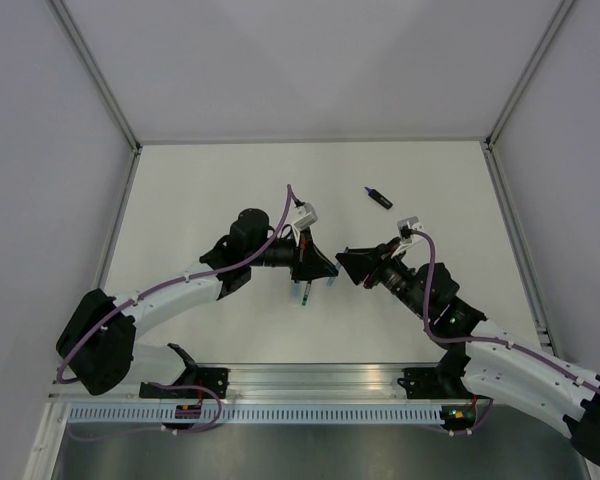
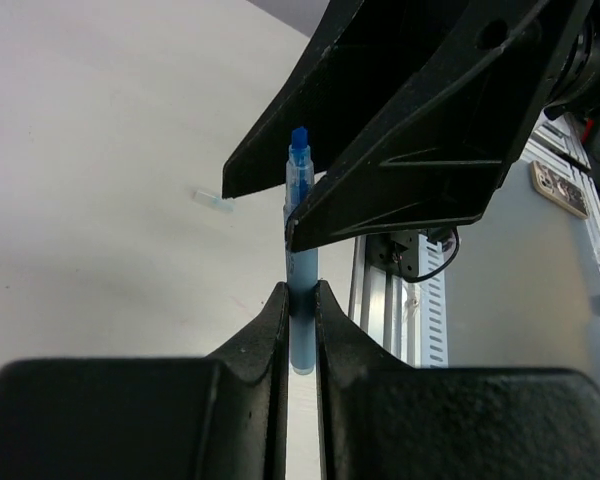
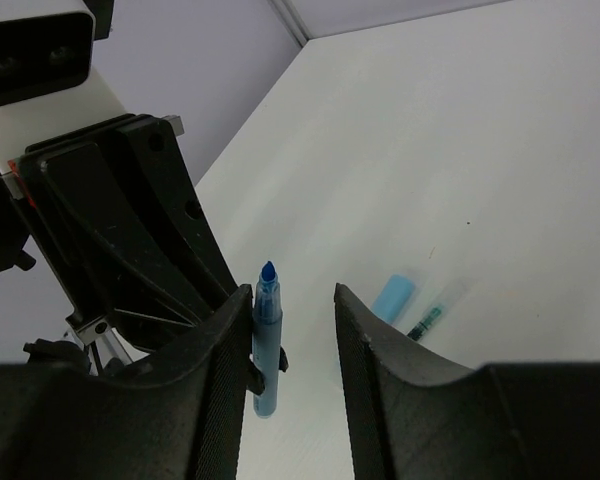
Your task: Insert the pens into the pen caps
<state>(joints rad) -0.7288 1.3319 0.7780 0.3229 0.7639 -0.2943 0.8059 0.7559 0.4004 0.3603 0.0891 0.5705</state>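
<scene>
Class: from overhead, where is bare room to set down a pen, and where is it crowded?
Bare: the table between the left wall and left arm, and the far strip beyond the marker. Crowded: the centre, where left gripper and right gripper meet at the highlighter, a cap and thin pen beside them.

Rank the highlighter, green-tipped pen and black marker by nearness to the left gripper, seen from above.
1. Highlighter: clamped in the left gripper.
2. Green-tipped pen: on the table, close by.
3. Black marker: far back right.

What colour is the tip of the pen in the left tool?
Dark blue; the tip shows best in the left wrist view.
</scene>
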